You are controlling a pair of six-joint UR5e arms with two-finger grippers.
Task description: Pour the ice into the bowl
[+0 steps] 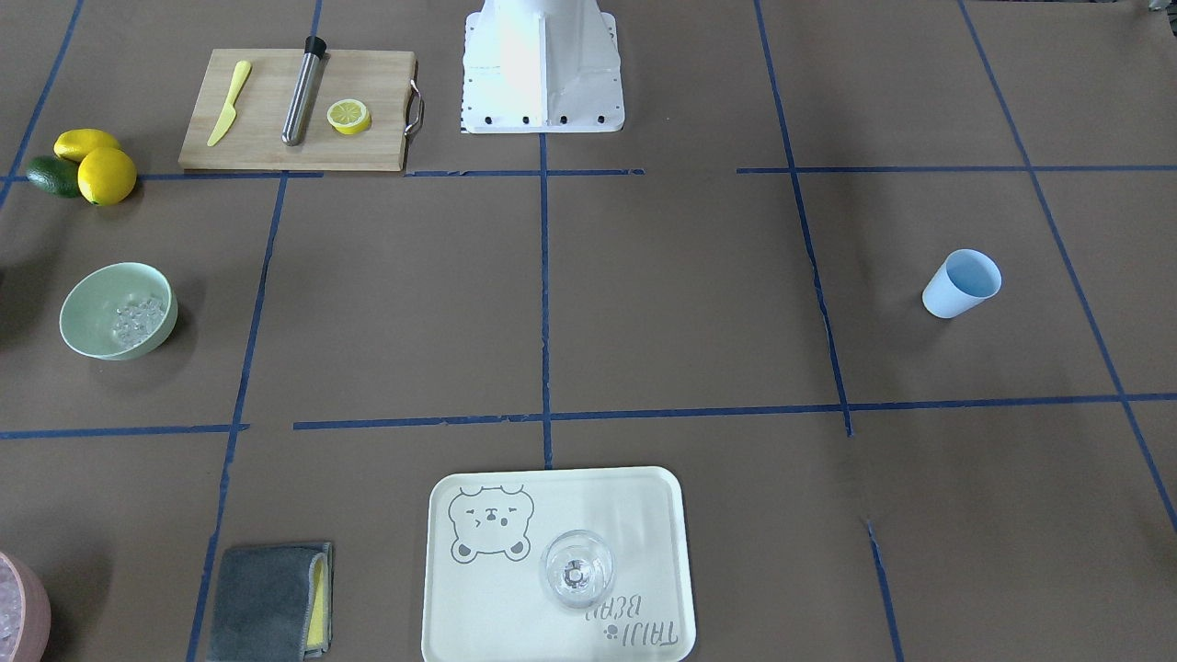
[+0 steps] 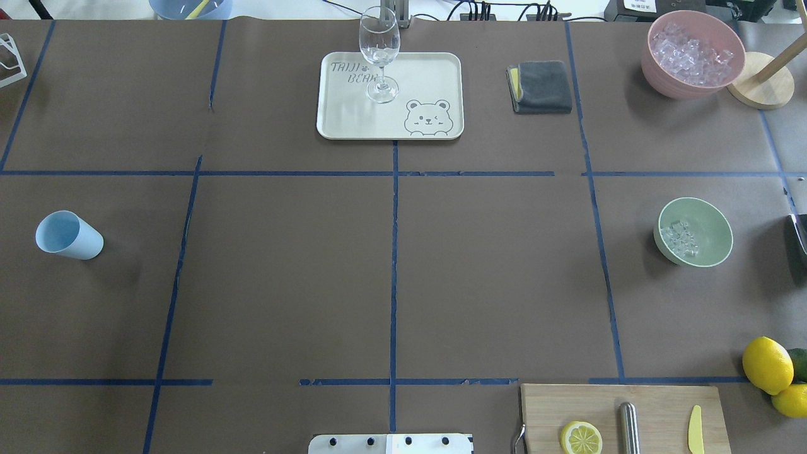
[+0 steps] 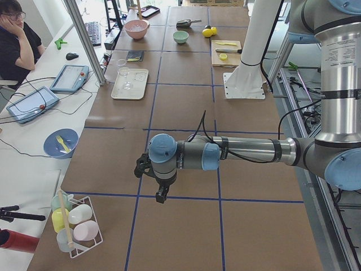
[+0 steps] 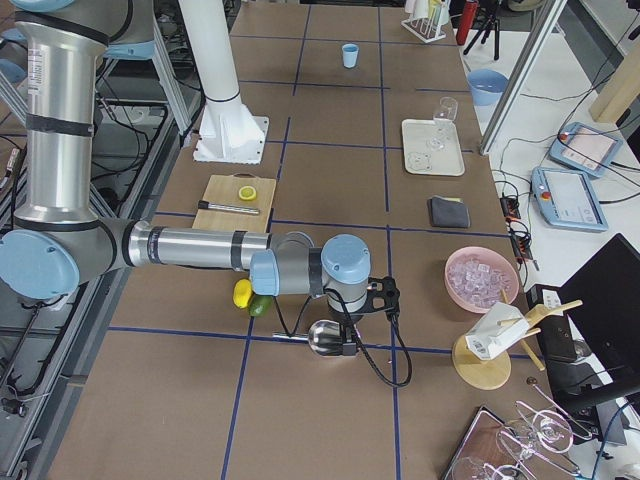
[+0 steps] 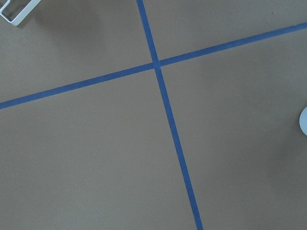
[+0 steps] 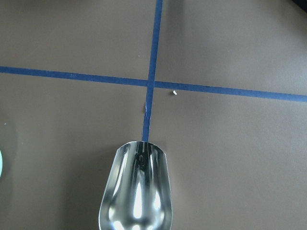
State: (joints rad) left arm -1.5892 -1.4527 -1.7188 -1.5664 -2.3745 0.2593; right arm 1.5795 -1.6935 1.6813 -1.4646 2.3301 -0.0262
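The mint-green bowl (image 1: 92, 317) (image 2: 709, 221) stands upright on the robot's right side with a small pile of clear ice (image 1: 138, 320) (image 2: 682, 238) inside. The light blue cup (image 1: 962, 282) (image 2: 68, 234) stands alone on the left side and looks empty. My right gripper (image 4: 345, 335) shows only in the exterior right view; an empty metal scoop (image 6: 136, 191) (image 4: 325, 338) lies below it on the table, beside the bowl, whose rim (image 6: 1, 165) shows as a sliver in the right wrist view. My left gripper (image 3: 162, 195) hovers over bare table near the cup (image 5: 303, 122); I cannot tell whether it is open or shut.
A pink container (image 2: 662, 79) full of ice stands at the far right. A tray (image 2: 353, 120) with a clear glass (image 2: 379, 53), a grey cloth (image 2: 542, 86), a cutting board (image 2: 656, 403) with a lemon half, a metal rod and a knife, and lemons (image 2: 766, 364) are also there.
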